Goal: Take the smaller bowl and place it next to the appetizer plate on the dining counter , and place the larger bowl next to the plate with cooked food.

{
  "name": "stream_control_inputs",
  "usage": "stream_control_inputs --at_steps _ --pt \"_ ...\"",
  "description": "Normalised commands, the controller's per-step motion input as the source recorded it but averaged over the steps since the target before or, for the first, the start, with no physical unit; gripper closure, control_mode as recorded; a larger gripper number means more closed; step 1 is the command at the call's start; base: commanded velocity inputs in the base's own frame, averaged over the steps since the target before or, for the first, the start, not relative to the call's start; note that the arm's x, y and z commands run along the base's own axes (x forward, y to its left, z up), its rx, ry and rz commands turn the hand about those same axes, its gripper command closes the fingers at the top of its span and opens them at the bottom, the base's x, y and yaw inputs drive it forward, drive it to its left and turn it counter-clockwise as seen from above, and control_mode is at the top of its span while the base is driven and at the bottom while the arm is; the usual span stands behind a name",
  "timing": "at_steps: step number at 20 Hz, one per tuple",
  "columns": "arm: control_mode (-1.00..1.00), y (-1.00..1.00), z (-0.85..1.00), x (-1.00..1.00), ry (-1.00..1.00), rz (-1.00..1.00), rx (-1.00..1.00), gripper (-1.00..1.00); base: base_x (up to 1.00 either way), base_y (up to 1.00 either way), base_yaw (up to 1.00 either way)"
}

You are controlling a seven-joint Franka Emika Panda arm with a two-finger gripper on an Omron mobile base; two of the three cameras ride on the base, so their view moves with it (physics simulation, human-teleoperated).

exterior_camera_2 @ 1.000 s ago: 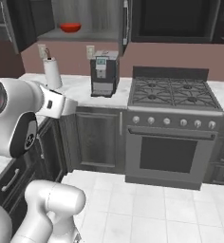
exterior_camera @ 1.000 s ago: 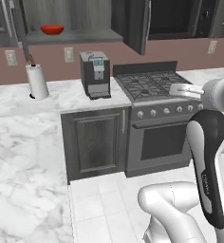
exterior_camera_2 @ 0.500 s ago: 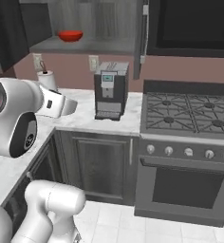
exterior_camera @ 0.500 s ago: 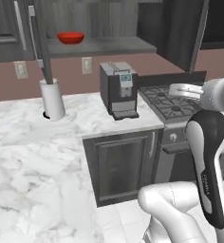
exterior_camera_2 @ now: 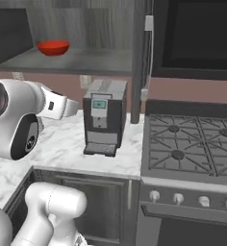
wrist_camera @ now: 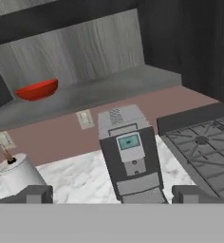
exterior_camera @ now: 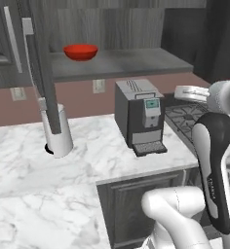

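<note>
The smaller bowl (exterior_camera: 80, 51) (exterior_camera_2: 53, 47) (wrist_camera: 37, 89), glossy red, stands alone on the grey lower shelf (exterior_camera: 126, 63) of an open wall cabinet, toward the shelf's left end. My gripper (wrist_camera: 113, 194) is open, with nothing between its fingertips (wrist_camera: 38, 193). It hovers short of the counter, at about the bowl's height or above, facing the coffee machine. The larger bowl, the appetizer plate, the plate with cooked food and the dining counter are out of view.
A dark coffee machine (exterior_camera: 139, 116) (exterior_camera_2: 104, 116) (wrist_camera: 130, 152) stands on the marble counter (exterior_camera: 48, 185) under the shelf. A paper towel roll (exterior_camera: 58, 131) (wrist_camera: 19, 173) is to its left, a gas stove (exterior_camera_2: 192, 144) to its right. Open cabinet doors (exterior_camera: 39, 73) (exterior_camera_2: 140, 57) flank the shelf.
Both base views have closed in on the cabinet and counter, so the camera moved and everything looks larger. The red bowl stays on its shelf. My gripper remains open.
</note>
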Motion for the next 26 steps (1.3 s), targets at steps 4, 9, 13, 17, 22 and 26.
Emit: stream_control_inputs --at_steps 4,9,13,17,22,26 --pt "1.0 0.0 0.0 0.0 0.0 0.0 0.0 -1.0 1.0 0.68 0.0" --pt "1.0 0.0 0.0 0.0 0.0 0.0 0.0 -1.0 0.94 0.45 0.0" --pt "-1.0 0.17 0.0 0.33 0.0 -0.04 -0.08 -1.0 0.18 0.03 0.0" --pt "-1.0 0.19 0.05 0.02 0.0 -0.07 -0.01 -1.0 0.0 0.0 0.0" --pt "-1.0 0.37 0.06 0.02 0.0 -0.06 0.03 -1.0 0.0 0.0 0.0" --pt "-1.0 0.09 0.39 0.0 0.0 -0.03 0.3 -1.0 0.0 0.0 0.0"
